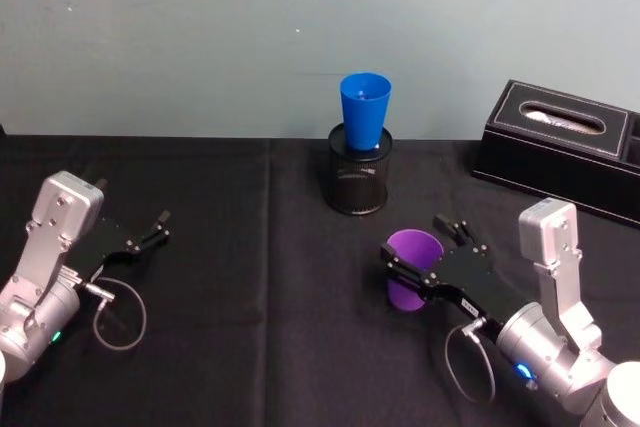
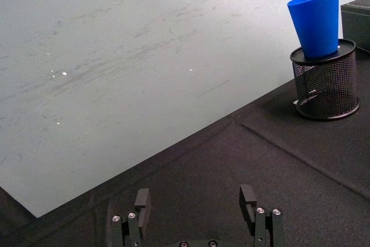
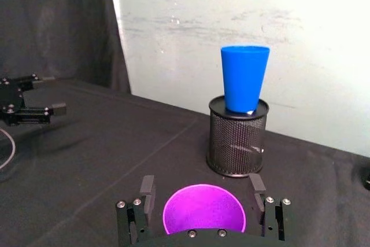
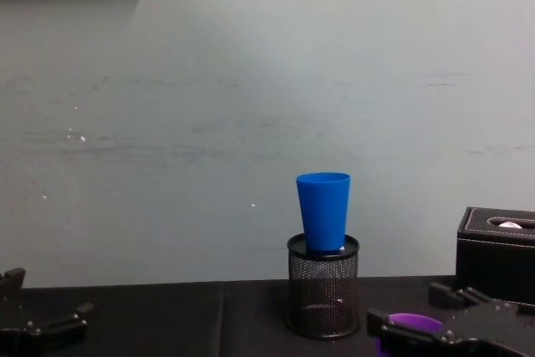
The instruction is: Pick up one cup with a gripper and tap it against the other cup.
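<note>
- The right gripper (image 1: 412, 254) sits low over the black-clothed table (image 1: 230, 347), in front of and a little to the right of the mesh pen holder (image 1: 359, 183); its fingers (image 3: 148, 192) stand on either side of the purple cup (image 1: 412, 269), wide open, so it is not grasping the cup.
- The purple cup stands upright with its mouth up, its violet inside plain in the right wrist view (image 3: 203, 209); in the chest view just its rim (image 4: 411, 322) peeks above the gripper's black body; whether its base touches the cloth is hidden.
- The blue cup (image 1: 364, 110) stands mouth up with its narrow end resting on the closed top of the black mesh pen holder, near the table's far edge by the wall; it leans slightly; it is apart from the purple cup, farther back.
- The left gripper (image 1: 158, 226) rests well off at the table's left side, its two fingers (image 2: 142, 200) spread with nothing between them.
- A black tissue box (image 1: 565, 147) sits at the far right of the table, clear of both cups.
</note>
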`<state>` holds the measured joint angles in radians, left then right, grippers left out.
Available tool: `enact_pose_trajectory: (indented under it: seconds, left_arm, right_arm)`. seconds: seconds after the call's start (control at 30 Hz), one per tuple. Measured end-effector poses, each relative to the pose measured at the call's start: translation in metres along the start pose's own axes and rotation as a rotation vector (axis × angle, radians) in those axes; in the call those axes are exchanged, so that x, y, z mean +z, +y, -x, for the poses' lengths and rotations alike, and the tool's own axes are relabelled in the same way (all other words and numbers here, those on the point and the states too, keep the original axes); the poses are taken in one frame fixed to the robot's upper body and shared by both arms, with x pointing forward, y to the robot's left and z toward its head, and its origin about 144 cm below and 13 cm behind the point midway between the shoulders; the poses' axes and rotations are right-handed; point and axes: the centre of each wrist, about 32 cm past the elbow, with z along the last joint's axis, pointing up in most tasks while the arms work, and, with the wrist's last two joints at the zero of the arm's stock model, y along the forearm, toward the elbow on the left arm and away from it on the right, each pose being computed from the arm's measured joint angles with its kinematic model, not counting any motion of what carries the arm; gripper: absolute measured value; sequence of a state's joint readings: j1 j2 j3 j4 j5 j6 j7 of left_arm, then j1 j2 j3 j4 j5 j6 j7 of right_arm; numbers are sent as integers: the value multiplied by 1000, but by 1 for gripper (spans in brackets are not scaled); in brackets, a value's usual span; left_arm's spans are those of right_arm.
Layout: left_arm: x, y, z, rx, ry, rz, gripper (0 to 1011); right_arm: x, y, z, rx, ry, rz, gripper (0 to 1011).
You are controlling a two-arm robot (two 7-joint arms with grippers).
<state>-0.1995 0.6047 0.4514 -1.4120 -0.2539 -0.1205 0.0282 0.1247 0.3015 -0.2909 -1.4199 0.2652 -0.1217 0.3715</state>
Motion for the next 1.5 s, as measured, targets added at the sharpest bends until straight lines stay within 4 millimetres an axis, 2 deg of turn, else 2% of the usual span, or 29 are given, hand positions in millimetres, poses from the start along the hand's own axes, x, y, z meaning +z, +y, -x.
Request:
enact_pose_trajectory:
  seconds: [0.87, 1.5]
  left_arm:
    - [0, 0, 0, 0, 0, 0, 1011]
    - [0, 0, 0, 0, 0, 0, 1011]
  right_arm:
    - [10, -4, 0, -62, -13, -90, 1003]
    - [2, -11, -14, -206, 17, -85, 1003]
